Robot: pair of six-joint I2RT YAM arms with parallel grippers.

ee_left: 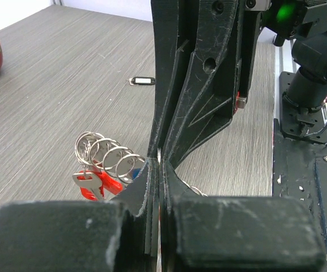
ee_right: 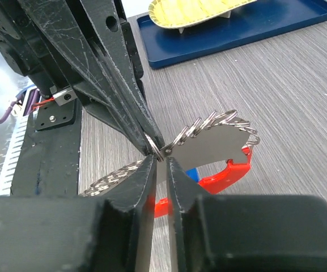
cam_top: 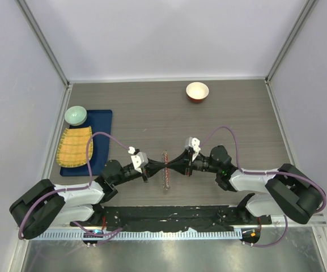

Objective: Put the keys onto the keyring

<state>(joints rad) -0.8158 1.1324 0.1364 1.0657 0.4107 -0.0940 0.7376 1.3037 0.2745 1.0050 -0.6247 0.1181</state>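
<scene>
A grey wood-grain table (cam_top: 237, 130) sits inside pale walls (cam_top: 163, 34), with a blue tray (cam_top: 102, 122) far left and a red-rimmed bowl (cam_top: 197, 91) at the back. The keyring (cam_top: 164, 180) hangs mid-table between the arms, its long axis running near to far, with the red clip end and looped rings toward the far side. The left gripper (ee_left: 157, 170) is clamped on one ring. The right gripper (ee_right: 162, 161) meets it with a thin gap; its grip cannot be told. A black-and-white oval key (ee_left: 142, 81) lies apart.
</scene>
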